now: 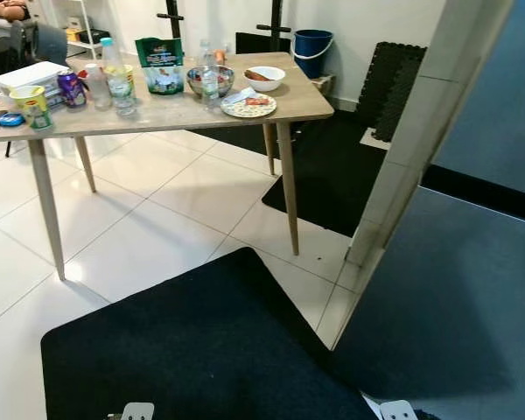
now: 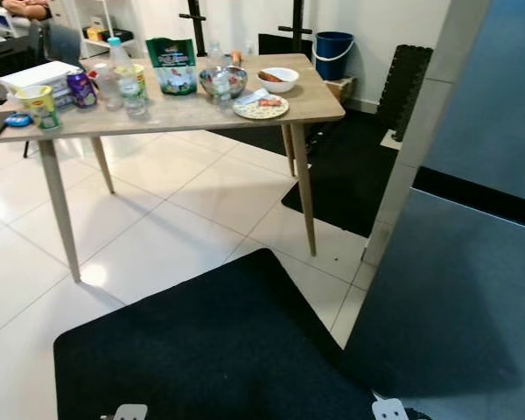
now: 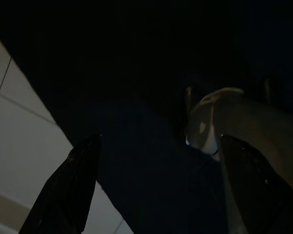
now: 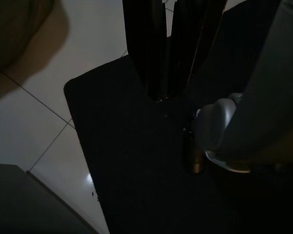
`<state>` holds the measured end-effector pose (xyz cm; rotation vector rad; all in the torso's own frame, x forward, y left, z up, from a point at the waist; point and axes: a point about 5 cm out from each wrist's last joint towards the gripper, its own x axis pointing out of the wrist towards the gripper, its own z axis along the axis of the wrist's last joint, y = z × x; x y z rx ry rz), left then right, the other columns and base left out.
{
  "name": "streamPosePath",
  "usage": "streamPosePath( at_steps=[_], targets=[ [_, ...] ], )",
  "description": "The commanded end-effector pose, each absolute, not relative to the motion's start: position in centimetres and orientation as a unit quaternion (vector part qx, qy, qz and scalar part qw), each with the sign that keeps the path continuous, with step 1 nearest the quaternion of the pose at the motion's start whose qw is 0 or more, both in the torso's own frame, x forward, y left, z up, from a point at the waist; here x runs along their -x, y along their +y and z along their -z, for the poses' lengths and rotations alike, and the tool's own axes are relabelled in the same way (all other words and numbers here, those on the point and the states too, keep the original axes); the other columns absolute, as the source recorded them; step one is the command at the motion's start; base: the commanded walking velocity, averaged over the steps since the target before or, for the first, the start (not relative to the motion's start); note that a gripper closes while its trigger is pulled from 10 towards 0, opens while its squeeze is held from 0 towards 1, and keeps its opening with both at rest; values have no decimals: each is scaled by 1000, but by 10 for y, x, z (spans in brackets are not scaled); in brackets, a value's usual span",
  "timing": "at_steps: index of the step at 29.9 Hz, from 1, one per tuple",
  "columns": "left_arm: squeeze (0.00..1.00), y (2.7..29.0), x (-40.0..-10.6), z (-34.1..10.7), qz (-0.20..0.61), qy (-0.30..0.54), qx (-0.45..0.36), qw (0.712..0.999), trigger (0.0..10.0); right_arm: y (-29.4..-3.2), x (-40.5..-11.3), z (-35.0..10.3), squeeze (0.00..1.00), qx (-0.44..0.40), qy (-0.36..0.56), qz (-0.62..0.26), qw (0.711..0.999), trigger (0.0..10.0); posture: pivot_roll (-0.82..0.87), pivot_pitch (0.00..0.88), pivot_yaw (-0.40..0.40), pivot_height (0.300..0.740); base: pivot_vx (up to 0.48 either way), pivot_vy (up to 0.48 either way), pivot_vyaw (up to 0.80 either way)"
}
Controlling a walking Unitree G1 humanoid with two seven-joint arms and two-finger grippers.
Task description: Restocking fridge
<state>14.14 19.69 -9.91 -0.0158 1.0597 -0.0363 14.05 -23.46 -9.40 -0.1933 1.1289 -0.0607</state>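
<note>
A wooden table (image 1: 175,112) stands ahead on the left with food and drink on it: a green bag (image 1: 160,66), a clear bottle with a teal cap (image 1: 118,77), a purple can (image 1: 71,88), a yellow cup (image 1: 33,106), a metal bowl (image 1: 210,80), a white bowl (image 1: 264,78) and a patterned plate (image 1: 248,106). The dark grey fridge (image 1: 455,289) rises close on the right, with a pale edge (image 1: 411,149). My left gripper (image 3: 160,139) hangs over the dark mat, open and holding nothing. My right gripper (image 4: 167,97) also hangs low, shut and holding nothing.
A black mat (image 1: 201,350) lies on the white tiles at my feet; another dark mat (image 1: 332,175) lies beyond the table leg (image 1: 288,188). A blue bucket (image 1: 312,51) stands by the back wall. A white box (image 1: 31,77) sits at the table's left end.
</note>
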Motion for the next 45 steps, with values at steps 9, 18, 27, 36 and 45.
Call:
streamPosePath(
  at_steps=[9, 18, 27, 36, 45],
  targets=[
    [0, 203, -135, 101, 11, 515, 8, 857, 10000, -222, -138, 97, 0, 79, 538, -12, 839, 10000, -39, 76, -19, 740, 0, 0, 411],
    [0, 197, -128, 104, 21, 526, 0, 850, 10000, -231, -135, 96, 0, 108, 545, -11, 831, 10000, -27, 62, -10, 740, 0, 0, 794],
    [0, 202, -128, 103, 19, 526, -5, 850, 10000, -232, -136, 96, 0, 101, 539, 6, 836, 10000, -24, 55, 2, 740, 0, 0, 88],
    [0, 206, -129, 102, 0, 525, 3, 851, 10000, -234, -132, 97, 0, 115, 547, -10, 829, 10000, -65, 61, -10, 740, 0, 0, 622],
    [0, 193, -128, 105, 7, 527, 11, 850, 10000, -244, -129, 95, 0, 132, 551, 3, 824, 10000, -71, 60, -25, 740, 0, 0, 491]
  ],
)
